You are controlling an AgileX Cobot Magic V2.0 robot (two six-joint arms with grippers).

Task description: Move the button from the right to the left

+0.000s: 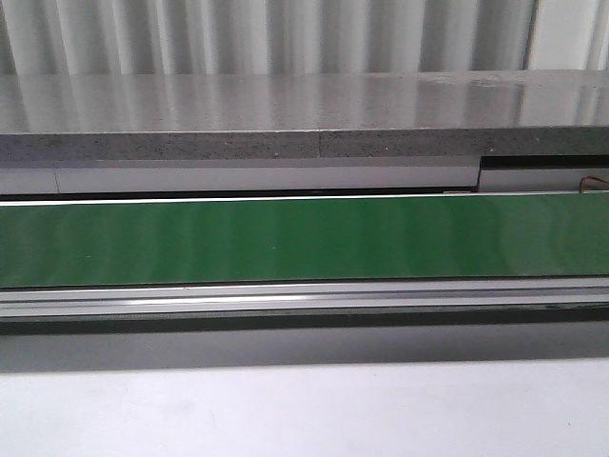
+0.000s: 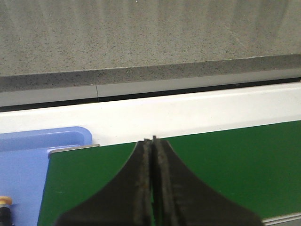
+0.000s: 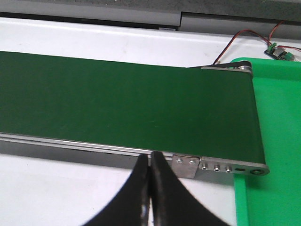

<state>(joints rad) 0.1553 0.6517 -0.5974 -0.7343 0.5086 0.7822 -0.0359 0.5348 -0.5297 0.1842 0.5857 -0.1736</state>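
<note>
The button (image 2: 3, 202) shows only as an orange-yellow cap with black below it, cut off at the edge of the left wrist view, on a blue tray (image 2: 28, 165). No button shows in the front or right wrist views. My left gripper (image 2: 153, 140) is shut and empty over the green conveyor belt (image 2: 225, 160), beside the blue tray. My right gripper (image 3: 151, 155) is shut and empty, its tips over the belt's near metal rail (image 3: 70, 143). Neither gripper shows in the front view.
The green belt (image 1: 304, 238) runs across the front view, with a grey stone ledge (image 1: 285, 114) behind. A green tray (image 3: 277, 141) lies at the belt's right end. A small circuit board (image 3: 278, 51) with red-black wires sits behind it. White tabletop (image 1: 304, 409) lies in front.
</note>
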